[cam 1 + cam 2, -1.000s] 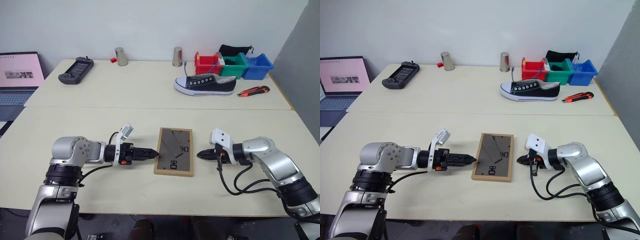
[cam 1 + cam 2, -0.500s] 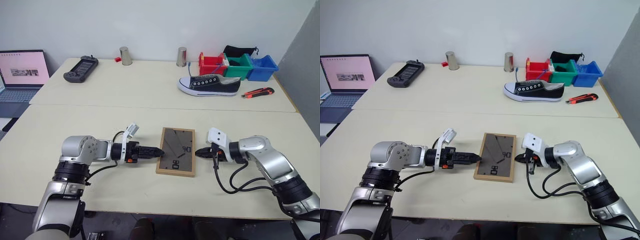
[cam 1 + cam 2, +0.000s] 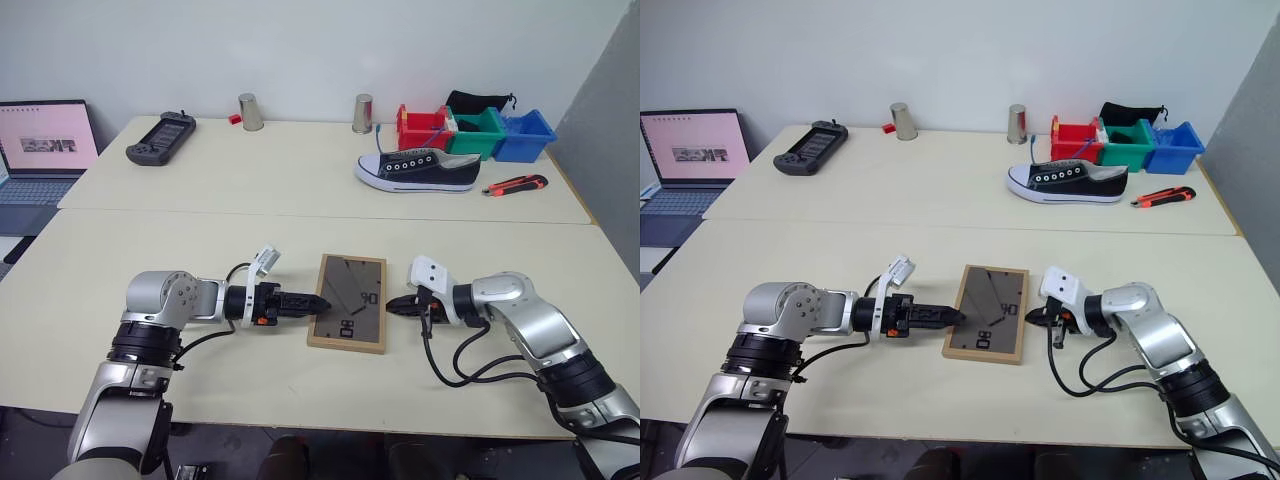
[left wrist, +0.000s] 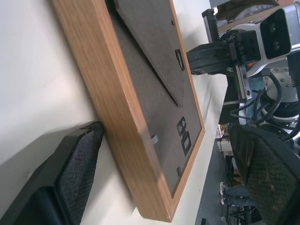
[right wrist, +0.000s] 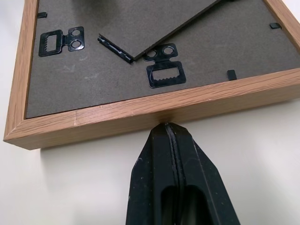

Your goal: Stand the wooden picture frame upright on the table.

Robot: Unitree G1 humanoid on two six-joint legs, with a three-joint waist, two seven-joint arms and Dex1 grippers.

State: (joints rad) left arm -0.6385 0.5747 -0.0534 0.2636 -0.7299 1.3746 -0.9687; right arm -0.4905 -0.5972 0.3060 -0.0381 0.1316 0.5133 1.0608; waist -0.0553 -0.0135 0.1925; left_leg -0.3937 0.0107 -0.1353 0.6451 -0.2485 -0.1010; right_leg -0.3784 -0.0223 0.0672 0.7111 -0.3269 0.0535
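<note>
Picture frame lies back-up at lower centre of the table; likely light, rigid, glass-fronted, best squeezed by its long wooden edges. Left gripper, spread, and right gripper, pressed together, have both edged closer, now touching opposite sides.

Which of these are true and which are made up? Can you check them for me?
1. The small light-wood picture frame lies flat with its dark back facing up. True.
2. The right gripper is wide open. False: its two black fingers are pressed shut, tips at the frame's wooden edge.
3. The left gripper sits at the frame's other long side. True.
4. The black-and-white sneaker stands on the frame. False: it rests far back on the cream table.
5. The frame's fold-out stand shows on its back. True.
</note>
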